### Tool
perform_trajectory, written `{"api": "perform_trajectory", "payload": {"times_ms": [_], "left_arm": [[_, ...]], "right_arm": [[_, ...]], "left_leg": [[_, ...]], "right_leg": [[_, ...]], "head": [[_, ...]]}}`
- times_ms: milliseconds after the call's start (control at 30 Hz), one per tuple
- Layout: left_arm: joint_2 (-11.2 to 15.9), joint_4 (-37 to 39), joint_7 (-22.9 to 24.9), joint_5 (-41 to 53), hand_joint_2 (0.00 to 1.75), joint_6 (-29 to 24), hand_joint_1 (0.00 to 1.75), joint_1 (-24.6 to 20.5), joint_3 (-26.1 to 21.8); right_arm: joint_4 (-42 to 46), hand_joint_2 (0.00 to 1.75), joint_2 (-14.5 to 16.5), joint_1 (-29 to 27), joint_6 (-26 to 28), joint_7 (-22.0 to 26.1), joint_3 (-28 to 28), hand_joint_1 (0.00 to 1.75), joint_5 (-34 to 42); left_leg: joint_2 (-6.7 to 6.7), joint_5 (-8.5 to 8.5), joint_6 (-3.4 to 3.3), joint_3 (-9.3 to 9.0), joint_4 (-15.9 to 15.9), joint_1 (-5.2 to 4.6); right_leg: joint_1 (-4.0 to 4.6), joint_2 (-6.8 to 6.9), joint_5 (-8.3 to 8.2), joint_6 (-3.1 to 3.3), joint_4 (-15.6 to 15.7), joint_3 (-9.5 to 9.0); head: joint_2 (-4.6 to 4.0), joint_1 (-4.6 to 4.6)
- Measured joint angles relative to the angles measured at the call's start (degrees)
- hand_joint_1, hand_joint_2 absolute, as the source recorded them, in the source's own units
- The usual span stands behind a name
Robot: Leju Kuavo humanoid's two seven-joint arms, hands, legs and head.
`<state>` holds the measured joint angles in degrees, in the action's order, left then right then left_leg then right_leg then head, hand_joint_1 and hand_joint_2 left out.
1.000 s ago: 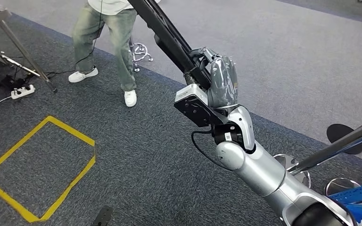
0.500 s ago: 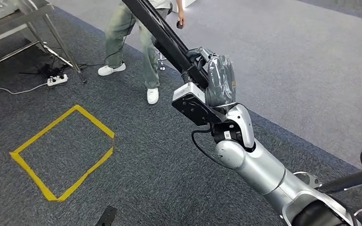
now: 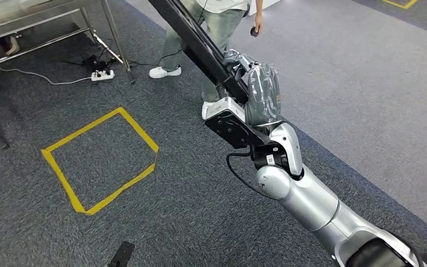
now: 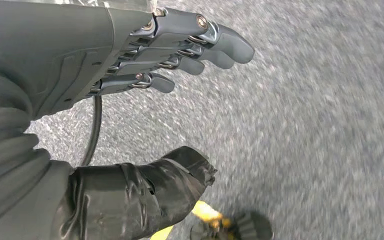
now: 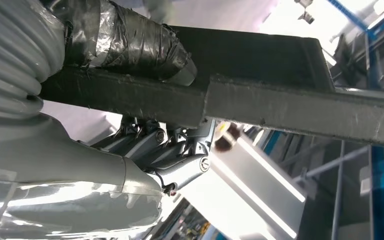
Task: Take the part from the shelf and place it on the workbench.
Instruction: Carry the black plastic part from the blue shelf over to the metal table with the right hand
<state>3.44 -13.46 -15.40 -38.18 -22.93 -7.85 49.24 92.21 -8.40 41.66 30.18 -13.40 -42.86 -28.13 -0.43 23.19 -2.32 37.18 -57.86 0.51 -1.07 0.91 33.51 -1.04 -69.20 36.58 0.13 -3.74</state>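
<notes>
In the head view the right hand (image 3: 260,94) sits at centre frame, fingers wrapped around the part (image 3: 197,41), a long black bar running from the hand to the top edge. The left hand (image 4: 130,100) hangs over grey carpet (image 3: 339,83), fingers apart and holding nothing. A yellow tape square (image 3: 100,158) lies centre left; a person (image 3: 211,22) stands at top centre.

Whole view has swung round — the yellow tape square (image 3: 101,161) now sits toward 9 o'clock, a metal table (image 3: 44,16) has come in at 11, and the person (image 3: 211,33) is up at 12.
</notes>
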Motion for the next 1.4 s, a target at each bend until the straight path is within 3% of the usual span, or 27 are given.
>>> {"api": "perform_trajectory", "payload": {"times_ms": [33,67,100,167,200,267,300,333,367,433,500,567,600,633,733,800,867,933,967,1033,1067,1100,1133,1233,1300,1400], "left_arm": [[0.0,0.0,0.0,0.0,1.75,0.0,0.0,-0.1,0.0],[0.0,0.0,0.0,0.0,1.75,0.0,0.0,-0.1,0.0],[0.0,0.0,0.0,0.0,1.75,0.0,0.0,-0.1,0.0],[0.0,0.0,0.0,0.0,1.75,0.0,0.0,0.0,0.0],[-0.1,0.0,0.0,0.0,1.75,0.0,0.0,-0.1,0.0],[-0.1,0.0,0.1,0.0,1.75,0.0,0.0,-0.2,0.0],[-0.1,0.0,0.1,0.0,1.75,0.0,0.0,-0.2,0.0],[-0.1,0.0,0.1,0.0,1.75,0.0,0.0,-0.1,0.0],[0.0,0.0,0.1,0.0,1.75,0.0,0.0,0.0,0.0],[0.0,0.0,0.1,0.0,1.75,0.0,0.0,0.1,0.0],[-0.1,0.0,0.1,0.0,1.75,0.1,0.0,0.0,0.0],[-0.1,0.0,0.1,0.1,1.75,0.1,0.0,-0.1,0.0],[-0.1,0.0,0.2,0.1,1.75,0.2,0.0,0.0,0.0],[-0.1,0.0,0.2,0.0,1.75,0.5,0.0,0.0,0.0],[0.0,0.0,0.3,-0.2,1.75,1.7,0.0,-0.1,0.0],[0.0,0.0,0.3,-0.1,1.75,1.9,0.0,-0.2,0.0],[0.0,0.0,0.3,0.1,1.75,1.7,0.0,-0.1,0.0],[0.0,0.0,0.4,0.3,1.75,1.4,0.0,0.0,0.0],[0.0,0.0,0.4,0.4,1.75,1.3,0.0,-0.1,0.0],[0.0,0.0,0.4,0.5,1.75,1.2,0.0,-0.2,0.0],[0.0,0.0,0.4,0.6,1.75,1.1,0.0,-0.3,0.0],[0.0,0.0,0.4,0.6,1.75,1.1,0.0,-0.3,0.0],[0.0,0.0,0.4,0.7,1.75,1.1,0.0,-0.2,0.0],[-0.1,0.0,0.5,0.7,1.75,1.1,0.0,-0.2,0.0],[-0.2,0.0,0.5,0.8,1.75,1.1,0.0,-0.2,0.0],[-0.1,0.0,0.7,0.7,1.75,1.0,0.0,0.1,0.0]], "right_arm": [[0.0,1.75,0.0,-0.1,0.0,0.0,0.0,1.75,0.0],[0.0,1.75,-0.1,-0.3,0.0,-0.1,0.0,1.75,0.0],[0.0,1.75,-0.1,-0.4,0.0,-0.1,0.0,1.75,0.0],[0.0,1.75,-0.2,-0.4,0.0,-0.1,0.0,1.75,0.0],[0.0,1.75,-0.2,-0.4,0.0,-0.1,0.0,1.75,0.0],[0.1,1.75,-0.2,-0.3,0.0,-0.1,0.0,1.75,0.0],[0.1,1.75,-0.2,-0.2,0.0,-0.1,0.0,1.75,0.0],[0.1,1.75,-0.2,-0.2,0.0,-0.1,0.0,1.75,0.0],[0.1,1.75,-0.2,-0.1,0.0,-0.1,0.0,1.75,0.0],[0.2,1.75,-0.2,0.0,0.0,-0.1,0.0,1.75,0.0],[0.2,1.75,-0.1,0.2,0.0,-0.1,0.0,1.75,0.0],[0.2,1.75,-0.1,0.1,-0.1,-0.1,0.0,1.75,0.0],[0.2,1.75,-0.1,0.0,-0.2,-0.2,0.0,1.75,0.0],[0.2,1.75,-0.1,0.0,-0.4,-0.2,0.0,1.75,0.0],[0.2,1.75,-0.1,0.1,-1.1,-0.4,0.0,1.75,0.3],[0.2,1.75,-0.1,0.3,-1.3,-0.3,0.0,1.75,0.4],[0.2,1.75,-0.1,0.3,-1.3,-0.3,0.0,1.75,0.5],[0.2,1.75,-0.1,0.4,-1.3,-0.3,0.0,1.75,0.5],[0.2,1.75,-0.1,0.4,-1.3,-0.3,0.0,1.75,0.5],[0.2,1.75,-0.2,0.2,-1.3,-0.3,0.0,1.75,0.5],[0.1,1.75,-0.2,0.1,-1.3,-0.4,0.0,1.75,0.5],[0.1,1.75,-0.2,0.0,-1.3,-0.4,0.0,1.75,0.5],[0.1,1.75,-0.3,-0.1,-1.3,-0.4,0.0,1.75,0.5],[0.1,1.75,-0.3,-0.1,-1.2,-0.5,0.0,1.75,0.4],[0.1,1.75,-0.3,-0.1,-1.2,-0.8,0.0,1.75,0.4],[0.1,1.75,-0.3,-0.1,-1.3,-1.4,0.0,1.75,0.4]], "left_leg": [[-0.69,0.04,-0.12,0.0,0.0,-0.03],[-1.47,0.09,-0.17,-0.02,-0.1,-0.06],[-2.27,0.16,-0.19,-0.04,-0.2,-0.09],[-3.8,0.38,-0.04,-0.08,-0.7,-0.08],[-4.47,0.53,0.14,0.03,-0.9,-0.09],[-5.69,0.58,0.73,0.59,-1.4,0.03],[-6.23,0.46,1.1,0.9,-1.4,0.19],[-6.81,0.29,1.52,1.1,-1.3,0.36],[-6.78,0.24,1.87,1.19,-1.2,0.52],[-4.45,1.32,2.56,2.09,-3.1,0.39],[-1.27,4.09,3.13,5.12,-9.2,0.39],[-0.27,6.04,3.48,8.47,-15.4,0.59],[-0.08,5.77,3.56,8.99,-16.2,0.64],[0.15,4.55,3.57,8.32,-14.8,0.65],[2.89,0.28,3.04,2.56,-4.2,0.2],[3.75,0.05,2.18,1.01,-1.2,-0.27],[2.5,0.08,1.35,0.96,-0.9,-0.22],[1.4,0.05,0.69,0.69,-0.6,-0.05],[0.91,0.03,0.37,0.57,-0.5,0.03],[-0.04,0.13,-0.11,0.52,-0.5,-0.11],[-0.55,0.21,-0.24,0.48,-0.6,-0.2],[-1.05,0.31,-0.35,0.43,-0.7,-0.29],[-1.5,0.43,-0.42,0.35,-0.8,-0.35],[-2.65,0.86,-0.18,0.12,-1.2,-0.49],[-2.98,0.93,0.28,0.3,-1.3,-0.52],[-2.88,1.07,1.13,0.49,-1.4,-0.51]], "right_leg": [[0.01,-0.4,1.08,-0.01,-3.7,2.02],[0.03,-0.6,1.15,-0.03,-5.8,3.45],[0.03,-0.73,0.11,0.0,-5.8,3.93],[-0.02,-1.54,-4.26,0.23,0.1,1.97],[-0.14,-2.82,-5.9,0.45,3.6,0.62],[-0.28,-4.95,-7.08,0.71,8.3,-1.29],[-0.23,-5.36,-6.8,0.8,8.9,-1.58],[-0.19,-4.91,-6.83,0.89,9.3,-1.85],[-0.22,-4.33,-6.97,1.1,9.5,-2.04],[-0.51,-3.08,-7.18,1.59,10.1,-2.69],[-0.45,-1.72,-7.15,1.96,10.4,-3.14],[-0.35,-0.24,-6.96,2.1,10.4,-3.32],[-0.34,0.47,-6.83,2.08,10.4,-3.41],[-0.36,1.14,-6.68,2.0,10.3,-3.55],[-0.1,2.89,-5.95,1.29,10.2,-4.15],[0.39,3.85,-5.51,0.7,10.3,-4.48],[0.48,4.62,-5.12,0.14,10.5,-4.82],[0.21,3.12,-3.61,-0.22,8.6,-4.21],[0.1,1.76,-2.16,-0.25,5.9,-3.0],[0.15,-0.17,1.01,-0.07,-1.9,0.99],[0.23,-0.49,1.68,0.0,-4.9,2.86],[0.32,-0.64,1.3,0.1,-6.2,4.0],[0.41,-0.72,-0.27,0.27,-5.1,4.04],[0.72,-1.37,-6.47,1.18,5.3,0.41],[0.96,-1.8,-7.38,1.53,8.8,-1.12],[0.8,-1.66,-7.53,1.89,9.8,-1.65]], "head": [[0.0,0.05],[0.0,0.06],[0.0,0.06],[0.0,0.08],[0.0,0.07],[0.0,-0.04],[0.0,-0.06],[0.0,-0.07],[0.0,-0.06],[0.0,-0.35],[0.0,-0.72],[0.0,-0.77],[0.0,-0.78],[0.0,-0.77],[0.0,-0.79],[0.0,-0.58],[0.0,-0.33],[0.0,-0.2],[0.0,-0.08],[0.0,0.07],[0.0,0.1],[0.0,0.1],[0.0,0.09],[0.0,0.07],[0.0,0.05],[0.0,0.03]]}}
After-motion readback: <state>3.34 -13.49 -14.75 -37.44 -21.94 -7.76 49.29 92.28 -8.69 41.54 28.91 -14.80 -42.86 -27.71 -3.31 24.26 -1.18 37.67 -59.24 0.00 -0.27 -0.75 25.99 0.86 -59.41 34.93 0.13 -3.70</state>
